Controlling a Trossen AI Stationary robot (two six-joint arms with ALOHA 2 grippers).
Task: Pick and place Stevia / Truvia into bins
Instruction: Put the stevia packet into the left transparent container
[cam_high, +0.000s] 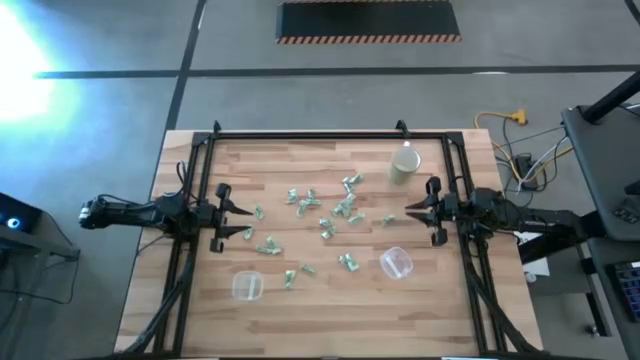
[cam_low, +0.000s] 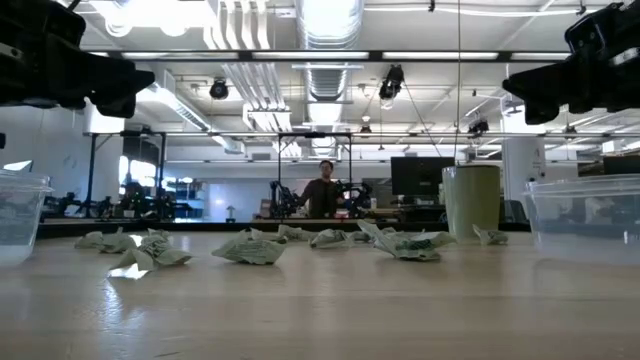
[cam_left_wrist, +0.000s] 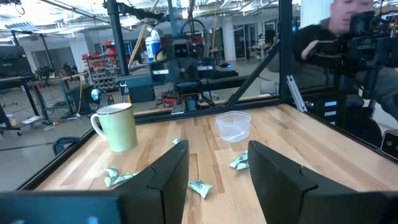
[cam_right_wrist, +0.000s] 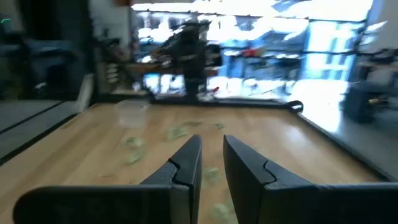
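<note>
Lying scattered over the middle of the desk (cam_high: 200, 300), the sachets (cam_high: 322, 212) are small pale green-and-white paper packets, most of them crumpled or bent instead of flat, strewn in a loose band from near the left tool (cam_high: 228, 216) across to near the right tool (cam_high: 418, 210). From desk height they look like little wads of creased paper (cam_low: 250, 249), and their print is too small to read. Two clear bins stand on the near half of the desk: one bin (cam_high: 247, 286) toward the left side, the other bin (cam_high: 396, 263) toward the right, both upright and apart from the sachets; I cannot tell whether either holds anything. A beige cup (cam_high: 404, 164) stands at the far right of the desk, beyond the sachets. The left tool hangs over the left edge of the desk, its fingers (cam_left_wrist: 168, 177) spread fairly wide with nothing between them. The right tool hangs over the right edge, its fingers (cam_right_wrist: 186, 162) set at a narrow gap, also gripping nothing. In the low view both bins are cut off by the frame edges, and the arms show only as dark shapes at the upper corners. A person (cam_low: 322, 192) stands far back in the room.
</note>
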